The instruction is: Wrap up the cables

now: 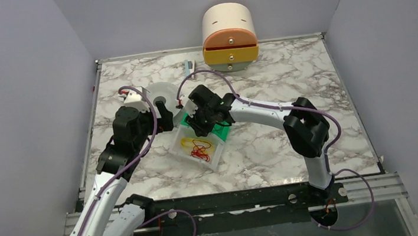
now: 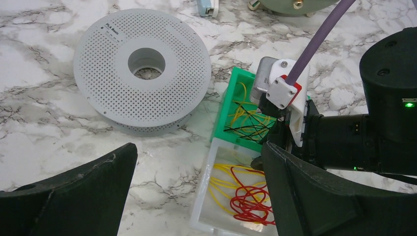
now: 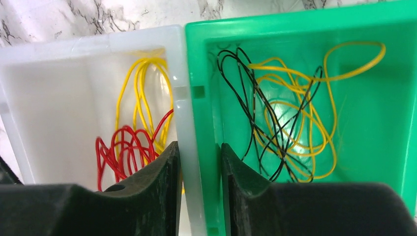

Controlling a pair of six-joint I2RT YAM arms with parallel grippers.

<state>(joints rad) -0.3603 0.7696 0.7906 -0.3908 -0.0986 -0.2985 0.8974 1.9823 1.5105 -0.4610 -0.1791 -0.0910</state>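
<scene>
block: right hand (image 3: 198, 147) astride white bin (image 3: 98, 42) / green bin (image 3: 295, 22) walls | spool (image 2: 98, 73) beside green bin | room: above white bin's near end

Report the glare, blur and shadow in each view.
Top view: even, soft light, but the red wires are too small to trace. Left wrist: spool sharp, left gripper dark and soft-edged. Right wrist: glare on the green bin floor, white bin washed out, red wires slightly smeared.

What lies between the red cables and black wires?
Between red cables and black wires: the adjoining walls of white bin and green bin, right wrist view.
</scene>
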